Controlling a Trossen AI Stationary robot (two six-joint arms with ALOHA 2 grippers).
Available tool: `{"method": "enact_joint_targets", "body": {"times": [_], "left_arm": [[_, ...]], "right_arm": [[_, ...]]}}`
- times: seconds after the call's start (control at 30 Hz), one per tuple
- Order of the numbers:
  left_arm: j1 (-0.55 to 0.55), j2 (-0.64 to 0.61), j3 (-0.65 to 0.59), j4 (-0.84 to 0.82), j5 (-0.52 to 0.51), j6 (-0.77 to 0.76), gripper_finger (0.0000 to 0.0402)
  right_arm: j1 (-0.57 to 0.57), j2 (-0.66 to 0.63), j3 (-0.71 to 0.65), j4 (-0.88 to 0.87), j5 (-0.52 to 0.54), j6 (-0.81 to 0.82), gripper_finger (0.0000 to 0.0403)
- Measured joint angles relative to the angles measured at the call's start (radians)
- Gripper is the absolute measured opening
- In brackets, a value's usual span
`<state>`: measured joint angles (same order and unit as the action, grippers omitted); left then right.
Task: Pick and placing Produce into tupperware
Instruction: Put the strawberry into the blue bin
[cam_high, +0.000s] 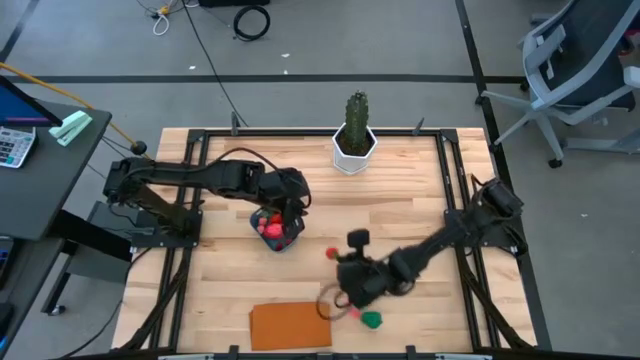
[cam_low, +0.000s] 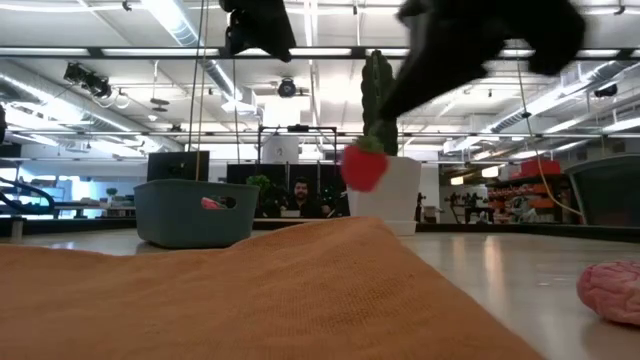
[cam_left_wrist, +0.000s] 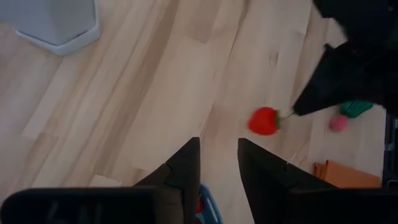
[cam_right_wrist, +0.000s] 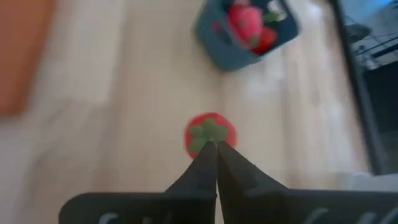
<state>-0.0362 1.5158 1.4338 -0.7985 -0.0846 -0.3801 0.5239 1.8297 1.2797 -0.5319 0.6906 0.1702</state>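
The teal tupperware (cam_high: 276, 228) stands on the table left of centre, with red and pink produce (cam_right_wrist: 247, 23) inside. My left gripper (cam_left_wrist: 219, 163) hovers open just above it and touches nothing. My right gripper (cam_right_wrist: 216, 144) is shut on a red toy fruit with a green leafy cap (cam_right_wrist: 210, 133), right of the tupperware (cam_right_wrist: 245, 38). In the low view the red fruit (cam_low: 365, 166) hangs above the table. A pink piece (cam_left_wrist: 338, 123) and a green piece (cam_high: 372, 319) lie on the table near the front edge. My right gripper pinches the red fruit by its green leafy cap (cam_right_wrist: 209, 130), on top of the fruit, between the two fingertips. The fingers (cam_right_wrist: 200, 163) come from above, slanting down. The fruit hangs below them, lifted clear of the table.
A folded orange cloth (cam_high: 290, 326) lies at the table's near edge, left of the loose pieces. A tall green cactus in a white pot (cam_high: 354, 142) stands at the far edge. Bare wood lies between the tupperware and the held fruit. A person sits in the room behind (cam_low: 300, 194).
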Motion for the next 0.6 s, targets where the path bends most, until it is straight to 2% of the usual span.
{"method": "enact_joint_targets", "body": {"times": [0.17,0.3,0.43,0.53,0.6], "left_arm": [[0.013,-0.071,0.000,0.004,-0.001,0.000,0.0097],[0.028,-0.158,0.000,0.005,-0.021,0.000,0.0081],[0.034,-0.238,0.001,0.007,-0.087,0.001,0.0066],[0.033,-0.280,0.001,0.012,-0.096,0.000,0.0057],[0.033,-0.298,0.001,0.019,-0.097,0.000,0.0052]], "right_arm": [[-0.108,-0.001,0.014,0.133,-0.057,-0.152,0.0001],[-0.190,-0.001,0.016,0.371,-0.219,-0.282,0.0001],[-0.251,-0.001,0.017,0.568,-0.351,-0.377,0.0000],[-0.293,-0.001,0.018,0.598,-0.416,-0.444,0.0000],[-0.328,-0.001,0.017,0.598,-0.496,-0.437,0.0000]]}}
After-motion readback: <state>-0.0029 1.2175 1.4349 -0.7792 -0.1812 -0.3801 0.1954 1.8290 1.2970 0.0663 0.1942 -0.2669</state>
